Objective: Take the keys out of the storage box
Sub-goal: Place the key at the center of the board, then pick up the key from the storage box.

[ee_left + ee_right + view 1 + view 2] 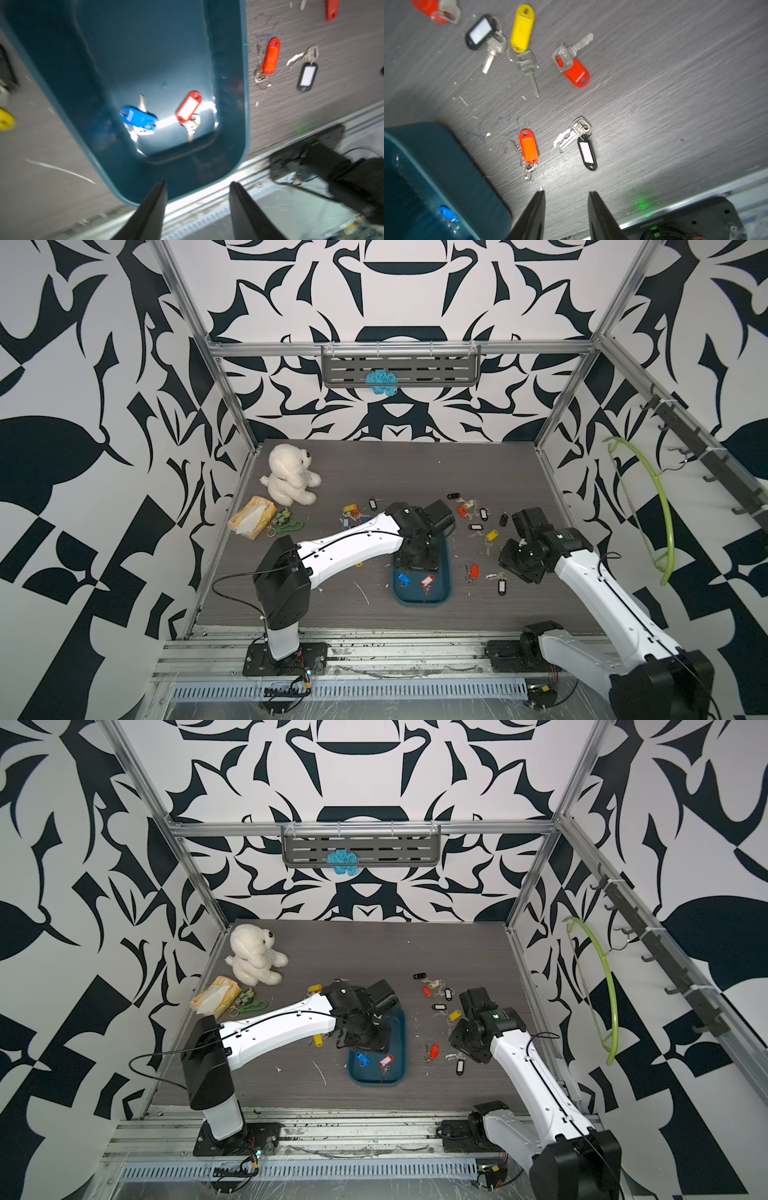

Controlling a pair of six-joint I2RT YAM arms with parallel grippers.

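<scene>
Hovers with left hand (197,182) open, empty over the box (226,62) for two keys (188,108) just ahead; holds right hand (566,192) open too.

Grey table (374,472) bears storage box (441,594), scattered keys (491,535), plush bear (289,477), tissue packet (251,517)

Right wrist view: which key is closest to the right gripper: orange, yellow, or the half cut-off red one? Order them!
1. Orange-tag key, just ahead of the right gripper, beside the storage box.
2. Yellow-tag key, farther out.
3. Cut-off red-tag key, farthest, past a black-tag key.
</scene>
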